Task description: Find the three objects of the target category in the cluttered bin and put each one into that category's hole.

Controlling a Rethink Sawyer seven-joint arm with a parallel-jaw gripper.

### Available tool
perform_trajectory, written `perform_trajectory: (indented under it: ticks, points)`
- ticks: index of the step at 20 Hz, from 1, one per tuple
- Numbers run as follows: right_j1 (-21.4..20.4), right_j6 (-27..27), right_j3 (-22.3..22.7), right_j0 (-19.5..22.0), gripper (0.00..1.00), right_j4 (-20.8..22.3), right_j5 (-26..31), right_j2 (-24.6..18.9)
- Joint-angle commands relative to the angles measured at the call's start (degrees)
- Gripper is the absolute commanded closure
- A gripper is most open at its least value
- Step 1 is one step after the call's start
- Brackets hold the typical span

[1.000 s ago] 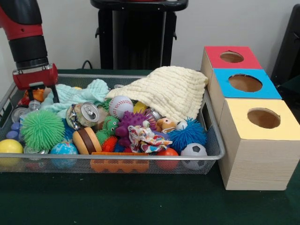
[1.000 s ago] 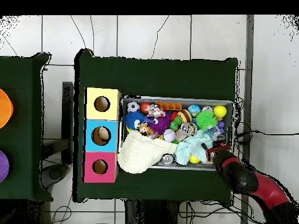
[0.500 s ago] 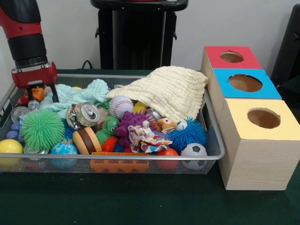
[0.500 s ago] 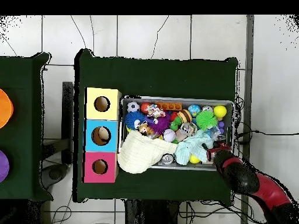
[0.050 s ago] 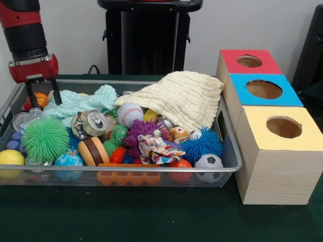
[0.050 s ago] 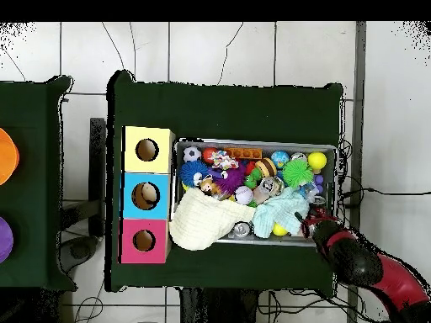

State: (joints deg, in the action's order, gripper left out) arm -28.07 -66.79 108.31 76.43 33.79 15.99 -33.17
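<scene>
Wire mesh bin [image 5: 229, 151] sits on the dark green table [image 5: 151, 217], packed with toys and cloths. Just beside its right end in the front view stand 3 wooden boxes in a row, each with 1 round hole in the top: the yellow-topped box [image 5: 277, 156] nearest the camera, the blue-topped box [image 5: 262, 89] in the middle, the red-topped box [image 5: 250, 61] farthest back. A cream knitted cloth [image 5: 176, 98] lies over the bin's far right corner, draped against the boxes, and a mint green cloth [image 5: 83, 101] lies crumpled toward the left. The red and black arm [image 5: 22, 30] comes down over the bin's far left corner; its gripper [image 5: 41, 92] hangs with its 2 black fingers [image 5: 30, 95] spread apart and nothing between them, just above an orange ball [image 5: 40, 99]. Smaller things fill the bin's front half: a green spiky ball [image 5: 45, 138], a blue spiky ball [image 5: 204, 143], a crushed can [image 5: 90, 123], a baseball [image 5: 129, 114], a toy burger [image 5: 93, 150], a soccer ball [image 5: 208, 162], a globe ball [image 5: 68, 160] and a yellow ball [image 5: 10, 157]. Which category is the target cannot be told.
</scene>
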Motion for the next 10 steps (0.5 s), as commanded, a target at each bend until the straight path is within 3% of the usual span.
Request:
perform_trajectory:
  ticks: [1,7,10]
  points:
    - [-4.4,-2.5,1.8,-0.2,0.0,-2.6,6.7,-2.4]
    - [-5.2,-3.0,2.5,-0.5,0.0,-3.3,6.3,-2.3]
    - [-3.5,-3.3,1.5,-1.4,0.0,-2.6,5.0,-1.6]
